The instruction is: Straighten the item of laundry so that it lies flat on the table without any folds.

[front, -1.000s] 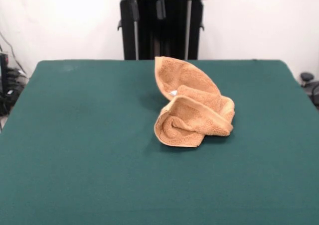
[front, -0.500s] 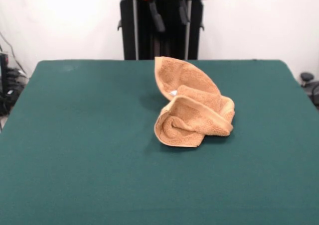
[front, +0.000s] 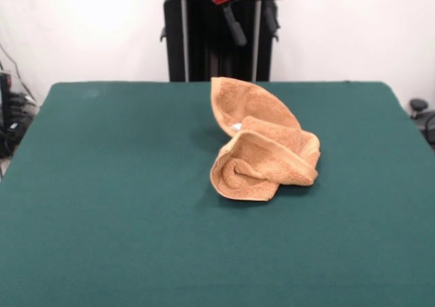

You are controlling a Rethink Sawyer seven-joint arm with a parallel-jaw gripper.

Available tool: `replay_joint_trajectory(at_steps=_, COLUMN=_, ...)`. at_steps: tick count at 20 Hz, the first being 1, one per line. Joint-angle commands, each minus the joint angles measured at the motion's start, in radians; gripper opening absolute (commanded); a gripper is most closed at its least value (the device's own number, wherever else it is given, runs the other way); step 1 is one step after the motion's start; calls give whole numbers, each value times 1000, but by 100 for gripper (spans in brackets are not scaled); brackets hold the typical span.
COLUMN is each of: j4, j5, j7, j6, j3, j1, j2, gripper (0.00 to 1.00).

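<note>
**Crumpled towel waits mid-bench, pincer high at the top edge**

The item of laundry (front: pixel 262 151), an orange-tan terry towel, sits a little right of centre in the frame on the green bench (front: pixel 102 205), bunched into a heap. One flap stands up toward the upper middle of the frame, and a rolled fold curls at the heap's lower left. A speck of white, probably the label, shows in the crease between them.

It looks light, soft and limp, so it should drape and drag rather than slide as one piece, and the felt-like top will likely grip it. A sensible hold would be a free edge or corner, such as the rim of the raised flap, pulled outward to open the folds.

The pincer (front: pixel 253 23) hangs at the top centre of the frame, in front of the black pedestal (front: pixel 221 56), well apart from the towel. Its two dark fingers (front: pixel 236 27) are spread, holding nothing, and tilt down toward the right.
</note>
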State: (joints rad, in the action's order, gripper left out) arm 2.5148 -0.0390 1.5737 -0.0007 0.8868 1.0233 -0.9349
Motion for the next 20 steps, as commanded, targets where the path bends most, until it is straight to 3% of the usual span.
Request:
replay_joint_trajectory(at_steps=1, j4=44, j5=-70, j7=160, j6=-55, j3=26, j1=-33, j2=59, gripper=100)
replay_joint_trajectory(at_steps=12, j4=-12, j5=-173, j7=118, j6=-47, j3=-87, j1=-25, j2=174, gripper=100)
replay_joint_trajectory(at_steps=20, j4=-42, j5=-234, j7=88, j6=4, j3=-72, j1=23, j2=219, gripper=100)
